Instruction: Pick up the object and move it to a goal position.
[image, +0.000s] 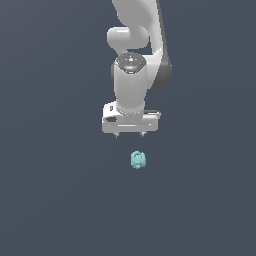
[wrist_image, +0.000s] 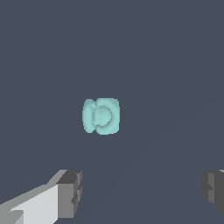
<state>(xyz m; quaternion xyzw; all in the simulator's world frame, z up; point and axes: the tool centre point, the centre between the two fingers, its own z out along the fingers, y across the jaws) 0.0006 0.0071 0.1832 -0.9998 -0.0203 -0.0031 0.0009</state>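
The object (image: 138, 160) is a small teal lumpy thing with loop-like bumps, lying on the dark grey floor. It also shows in the wrist view (wrist_image: 101, 115), in the middle of the picture. My white gripper (image: 130, 135) hangs above the floor, a little behind the object and slightly to the exterior view's left of it. Its two short dark fingertips (image: 117, 135) stand wide apart and hold nothing. In the wrist view the gripper (wrist_image: 142, 192) shows as two grey pads (wrist_image: 70, 192) far apart, with the object beyond them and not between them.
The white arm (image: 132, 55) rises behind the gripper to the top of the exterior view. Plain dark grey floor (image: 50, 200) surrounds the object on all sides.
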